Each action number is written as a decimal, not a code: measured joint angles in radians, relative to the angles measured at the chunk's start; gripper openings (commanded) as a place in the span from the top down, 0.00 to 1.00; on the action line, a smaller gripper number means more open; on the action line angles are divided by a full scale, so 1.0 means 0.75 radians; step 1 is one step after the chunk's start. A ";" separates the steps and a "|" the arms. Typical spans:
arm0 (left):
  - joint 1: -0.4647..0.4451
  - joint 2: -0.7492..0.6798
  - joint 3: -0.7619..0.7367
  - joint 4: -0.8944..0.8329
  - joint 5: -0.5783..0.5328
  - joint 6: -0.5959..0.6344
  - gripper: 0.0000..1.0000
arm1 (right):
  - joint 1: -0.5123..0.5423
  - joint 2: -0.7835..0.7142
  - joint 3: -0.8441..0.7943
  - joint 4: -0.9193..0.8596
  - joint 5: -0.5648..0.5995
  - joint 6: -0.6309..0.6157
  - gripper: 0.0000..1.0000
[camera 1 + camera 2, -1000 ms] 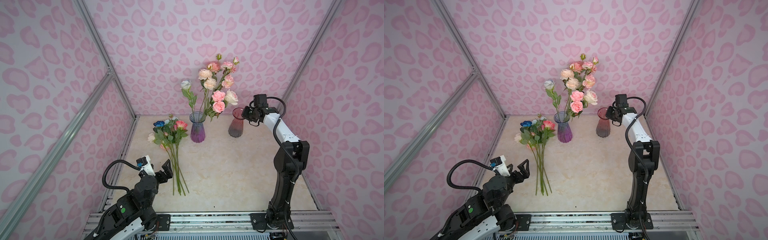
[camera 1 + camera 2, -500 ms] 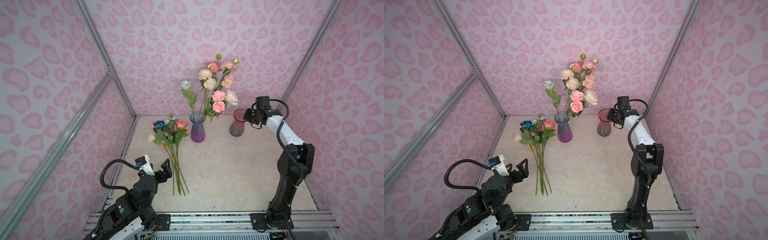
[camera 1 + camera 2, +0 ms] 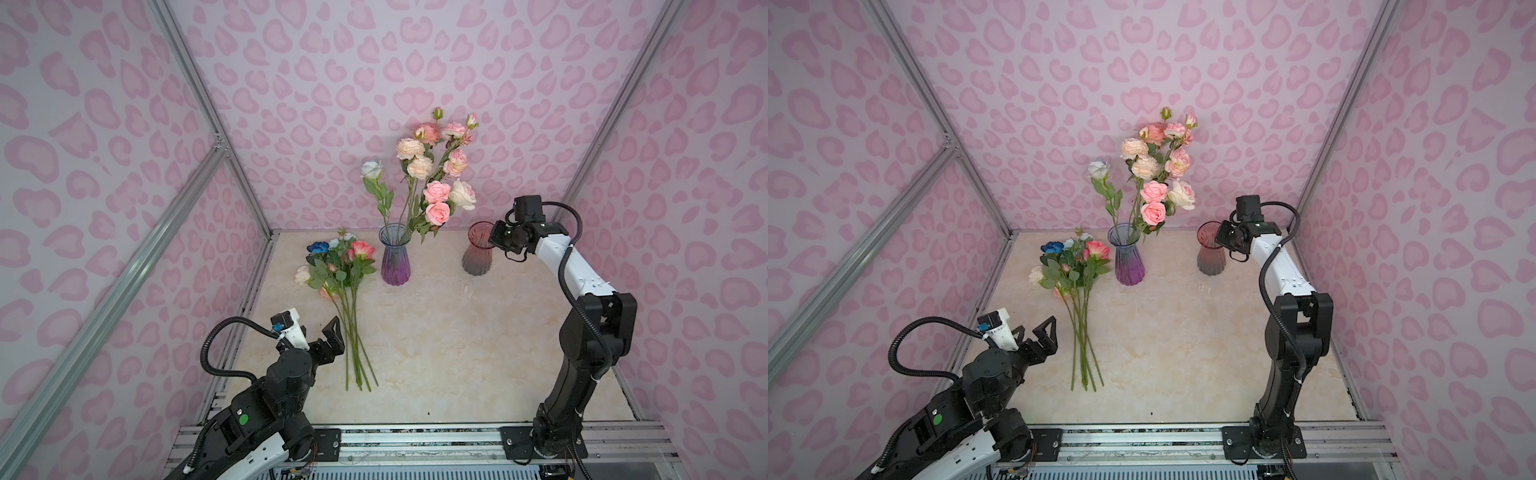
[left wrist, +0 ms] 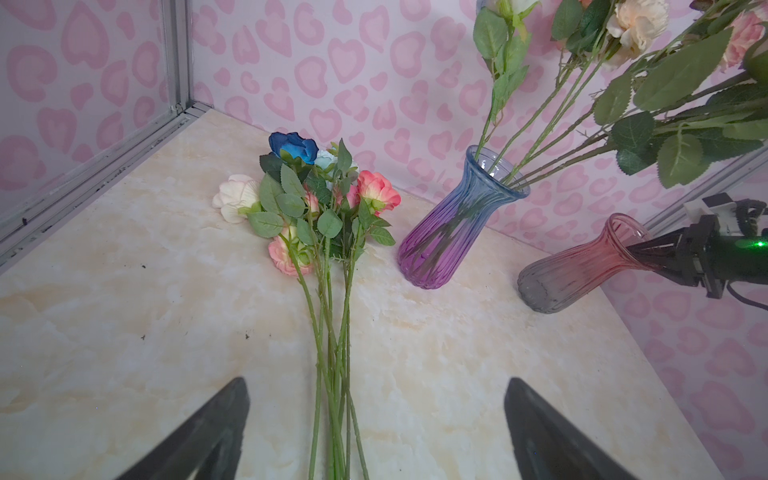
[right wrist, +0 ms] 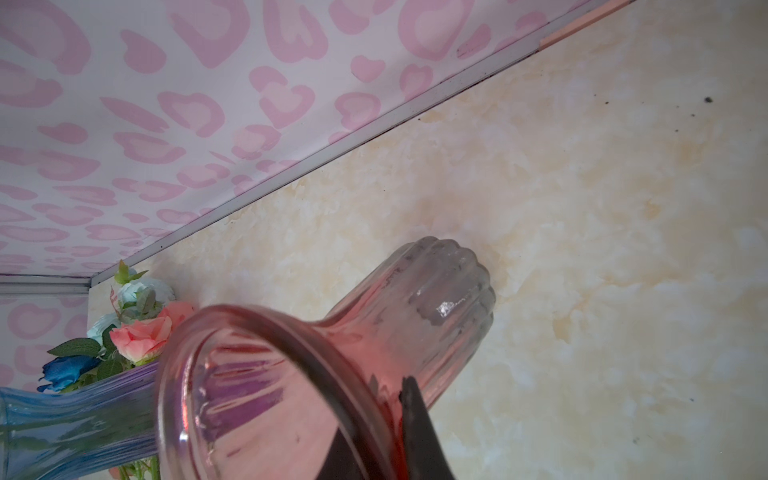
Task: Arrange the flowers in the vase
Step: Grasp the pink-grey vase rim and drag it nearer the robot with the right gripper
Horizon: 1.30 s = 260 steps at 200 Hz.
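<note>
**Held by the Rim**

Pinching red vase (image 3: 477,257) at the rim with right gripper (image 3: 493,237); poising left gripper (image 3: 1035,328), wide and empty, beside stems of 1 bunch of flowers (image 3: 340,266) lying on table (image 3: 457,353) (others standing in purple vase (image 3: 395,262)). Could tip or slip from so thin a hold.

- No lettering, brand, number or sign is showing clearly enough to be read in any view.
- A plain round green sticker (image 3: 242,419) is sitting on the left arm (image 3: 286,374), on its lowest black link. It is carrying no legible mark in either top view.
- A row of tiny dark marks (image 3: 592,282) is showing on the white link of the right arm (image 3: 582,345), well apart from the left arm. They are too small to read.
</note>
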 measured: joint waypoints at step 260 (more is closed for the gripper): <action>0.000 0.080 0.062 0.073 0.109 0.084 0.02 | 0.405 -0.711 -0.498 -0.430 -0.155 0.038 1.00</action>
